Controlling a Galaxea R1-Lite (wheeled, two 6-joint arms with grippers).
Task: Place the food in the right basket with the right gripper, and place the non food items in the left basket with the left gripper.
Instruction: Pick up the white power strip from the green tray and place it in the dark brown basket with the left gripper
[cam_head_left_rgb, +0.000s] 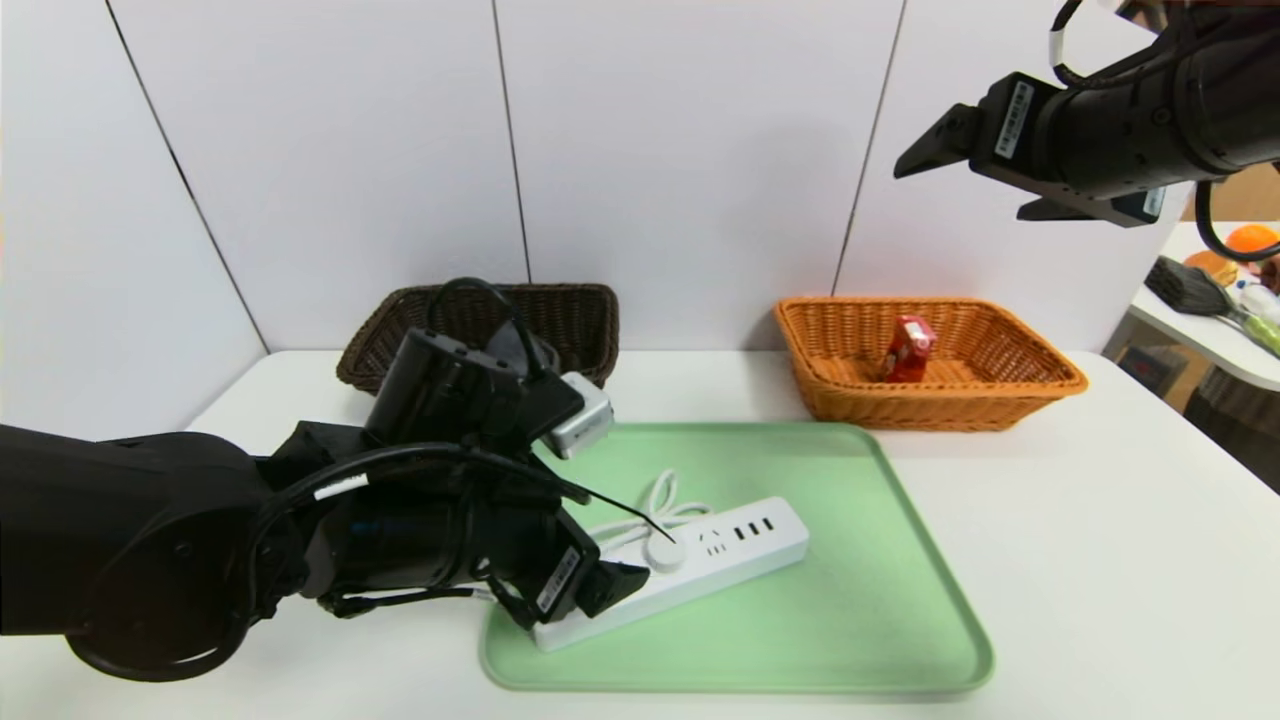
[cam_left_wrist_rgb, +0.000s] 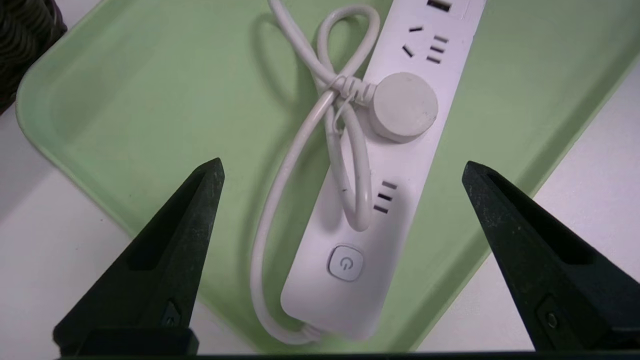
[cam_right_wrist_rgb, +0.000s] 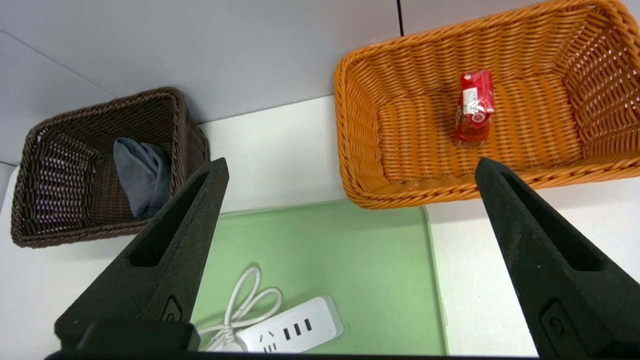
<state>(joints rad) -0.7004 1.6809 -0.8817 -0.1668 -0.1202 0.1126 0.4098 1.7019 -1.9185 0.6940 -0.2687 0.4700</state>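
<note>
The left gripper (cam_left_wrist_rgb: 342, 167) hangs over the power strip (cam_head_left_rgb: 690, 568) on the green tray (cam_head_left_rgb: 880, 600), jaws wide apart and holding nothing.
Next, it likely needs to go lower and pinch the strip. The snack (cam_right_wrist_rgb: 473, 108) lies in the orange basket (cam_right_wrist_rgb: 360, 125); the grey cloth (cam_right_wrist_rgb: 141, 175) sits in the brown basket (cam_right_wrist_rgb: 65, 120). The right gripper (cam_right_wrist_rgb: 350, 167) waits up high, jaws apart.

A pale green tray (cam_head_left_rgb: 880, 600) with rounded corners and a raised rim is set flat on a white table (cam_head_left_rgb: 1120, 560). White wall panels (cam_head_left_rgb: 690, 150), split by thin dark seams, are seen behind. At the far right a second white table (cam_head_left_rgb: 1195, 335) is loaded with an orange object (cam_head_left_rgb: 1252, 238) and a dark bundle (cam_head_left_rgb: 1185, 285).
</note>
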